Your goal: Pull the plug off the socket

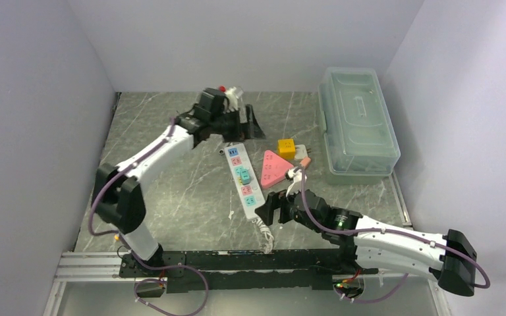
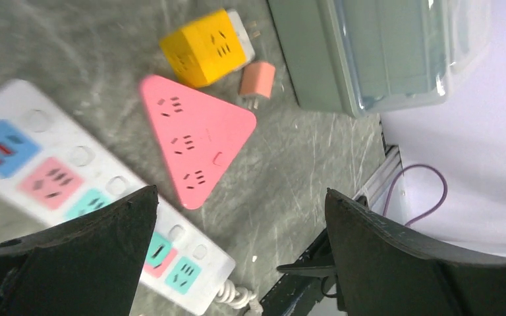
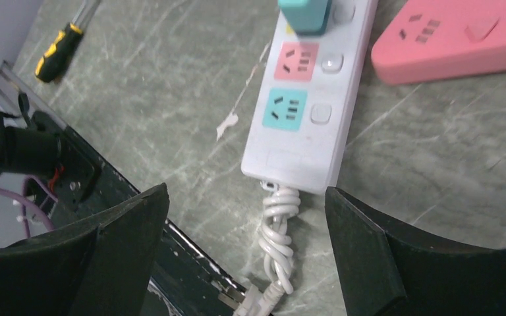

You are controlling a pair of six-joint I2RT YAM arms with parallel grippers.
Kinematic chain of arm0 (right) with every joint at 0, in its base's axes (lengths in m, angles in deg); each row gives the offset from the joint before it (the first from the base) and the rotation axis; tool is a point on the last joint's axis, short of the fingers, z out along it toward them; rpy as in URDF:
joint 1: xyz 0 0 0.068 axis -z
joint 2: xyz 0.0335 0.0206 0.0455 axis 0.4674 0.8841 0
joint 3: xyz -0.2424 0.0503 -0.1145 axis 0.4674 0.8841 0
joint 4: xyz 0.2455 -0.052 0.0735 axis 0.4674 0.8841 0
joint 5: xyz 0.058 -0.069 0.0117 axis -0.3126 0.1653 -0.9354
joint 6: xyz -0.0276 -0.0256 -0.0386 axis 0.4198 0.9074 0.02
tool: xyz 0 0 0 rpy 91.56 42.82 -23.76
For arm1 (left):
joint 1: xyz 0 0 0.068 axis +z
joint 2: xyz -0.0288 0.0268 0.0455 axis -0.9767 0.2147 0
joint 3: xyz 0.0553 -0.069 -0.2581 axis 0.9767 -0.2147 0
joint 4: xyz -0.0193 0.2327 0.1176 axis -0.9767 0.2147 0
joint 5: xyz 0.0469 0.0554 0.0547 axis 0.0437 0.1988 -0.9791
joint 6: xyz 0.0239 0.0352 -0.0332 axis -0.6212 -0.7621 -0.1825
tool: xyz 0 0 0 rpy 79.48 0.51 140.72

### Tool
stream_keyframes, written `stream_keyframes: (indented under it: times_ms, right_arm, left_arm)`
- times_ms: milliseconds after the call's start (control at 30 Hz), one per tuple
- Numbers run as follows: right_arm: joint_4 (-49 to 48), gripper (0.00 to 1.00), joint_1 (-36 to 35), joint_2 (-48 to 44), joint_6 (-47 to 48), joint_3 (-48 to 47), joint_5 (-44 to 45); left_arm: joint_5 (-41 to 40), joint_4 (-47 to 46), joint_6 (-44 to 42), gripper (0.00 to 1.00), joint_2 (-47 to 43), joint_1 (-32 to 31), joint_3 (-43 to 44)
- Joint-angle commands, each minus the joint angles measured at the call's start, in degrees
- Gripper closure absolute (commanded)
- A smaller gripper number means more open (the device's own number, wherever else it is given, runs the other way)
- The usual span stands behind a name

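One socket [image 1: 249, 196] lies mid-frame on the surface [image 1: 184, 197], with one teal plug [image 1: 244, 176] seated in it. Two free outlet faces, pink and teal, sit between the plug and the one coiled cord [image 3: 277, 237]. To its right lie one pink triangular outlet block [image 1: 273, 168], one yellow cube adapter [image 1: 286, 148], one small pink adapter [image 1: 305, 160] and one clear lidded box [image 1: 357, 122]. One screwdriver [image 3: 61, 51] lies in the upper left of the right wrist view. The two end effectors, left [image 1: 250, 125] above the socket and right [image 1: 268, 212] by its cord end, are spread apart and hold nothing.

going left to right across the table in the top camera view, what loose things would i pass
white socket strip → pink triangular socket → small pink adapter → clear lidded box; the yellow cube overlaps the triangle, so it is left out
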Motion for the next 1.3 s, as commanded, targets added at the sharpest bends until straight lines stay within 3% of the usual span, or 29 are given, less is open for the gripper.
stream_keyframes:
  times_ms: [0, 267, 400, 467, 567, 1067, 1200, 1267]
  right_arm:
    - [6.4, 0.09, 0.9, 0.9, 1.7, -8.5, 5.3]
    - [9.7, 0.21, 9.2, 17.0, 4.2, -21.5, -1.1]
    - [12.9, 0.26, 9.2, 28.4, 6.7, -29.7, -1.0]
    - [15.0, 0.30, 8.8, 33.2, 6.5, -34.1, 0.2]
    - [17.0, 0.37, 7.8, 40.2, 7.0, -38.9, 3.0]
    - [17.1, 0.44, 7.8, 54.5, 13.0, -47.8, 6.0]
    - [17.5, 0.52, 8.1, 56.6, 13.9, -49.5, 6.5]
    - [17.9, 0.62, 8.7, 57.3, 13.8, -49.8, 6.4]
  left_arm:
    - [-3.7, 7.2, -5.4, 0.00, -7.7, 5.9, -0.1]
    - [-6.4, 4.7, -8.5, 0.00, -16.0, 17.9, -14.9]
    - [-1.9, 3.3, -7.6, 0.00, -13.1, 23.6, -16.6]
    - [4.9, 2.1, -6.3, 0.00, -9.9, 25.0, -15.5]
    - [7.1, 0.8, -5.0, 0.00, -7.4, 25.7, -16.0]
    - [9.3, 0.6, -4.7, 0.02, -5.1, 25.7, -16.9]
    - [9.3, 0.5, -4.8, 0.02, -5.2, 25.6, -17.1]
    - [9.3, 0.4, -4.8, 0.02, -5.3, 25.4, -17.4]
